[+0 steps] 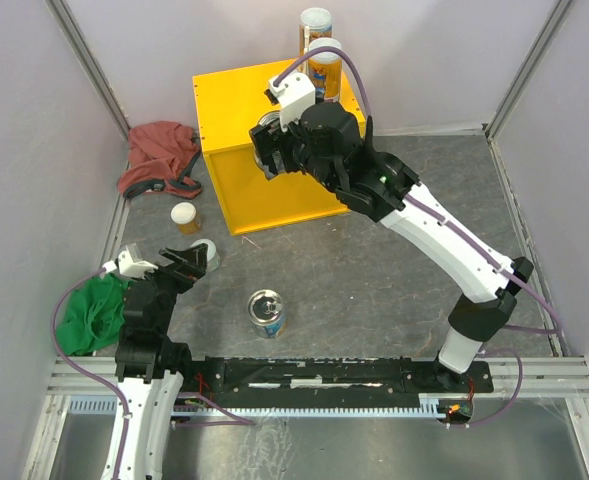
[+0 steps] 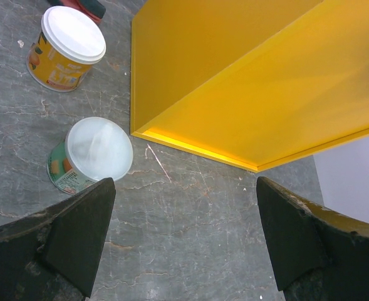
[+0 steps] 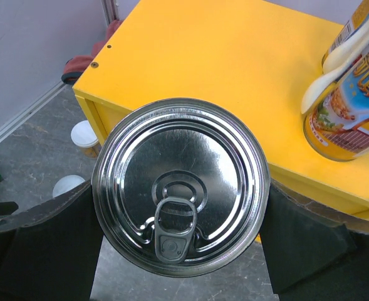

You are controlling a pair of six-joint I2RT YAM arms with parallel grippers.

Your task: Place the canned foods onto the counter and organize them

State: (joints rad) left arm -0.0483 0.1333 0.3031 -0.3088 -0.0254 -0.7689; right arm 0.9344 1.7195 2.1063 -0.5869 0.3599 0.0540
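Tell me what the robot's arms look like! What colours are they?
The left arm and right arm have white shells with chunky black joints. A thin purple cable loops along each. A white camera block sits on each wrist. The left end effector and right end effector have black wedge-shaped fingers.

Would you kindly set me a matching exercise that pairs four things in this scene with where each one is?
Things:
1. tall orange-labelled cans
2. ring-pull tin
3. red cloth
4. green cloth

Places:
A. beside the left arm
B. standing on the counter
C. between the right fingers
D. on the table, right next to the counter

Pairs: 1-B, 2-C, 3-D, 4-A
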